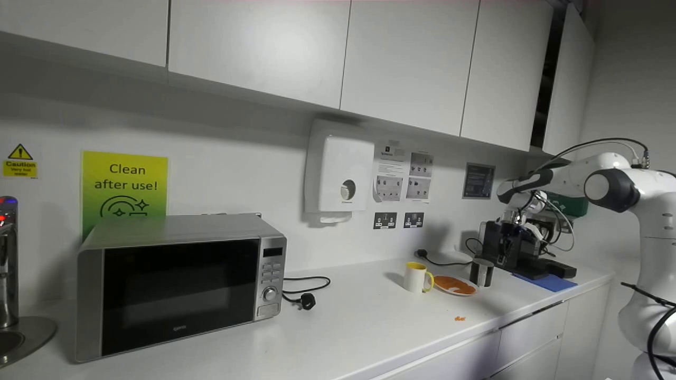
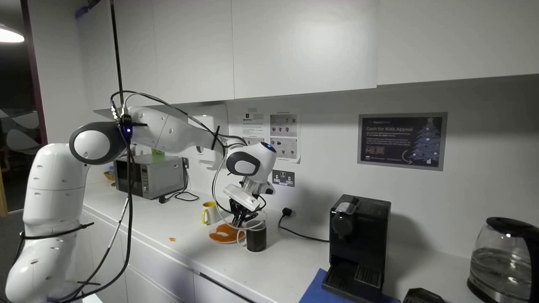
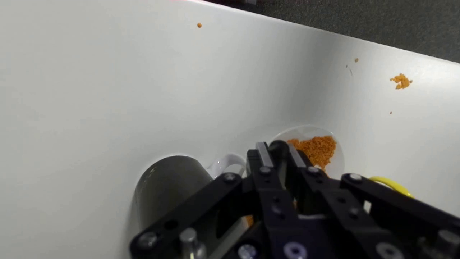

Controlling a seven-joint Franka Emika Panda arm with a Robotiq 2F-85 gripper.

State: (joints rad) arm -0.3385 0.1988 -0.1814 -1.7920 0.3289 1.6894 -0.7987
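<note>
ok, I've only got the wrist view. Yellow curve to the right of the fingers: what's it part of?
Observer: A white mug, standing upright.
Operator: And out of frame past the dark mug, away from the plate?
Observer: A black coffee machine.
Operator: Other way, beyond the white mug: anything lying loose?
Observer: Yes, a black plug on the counter, beside a microwave.
</note>
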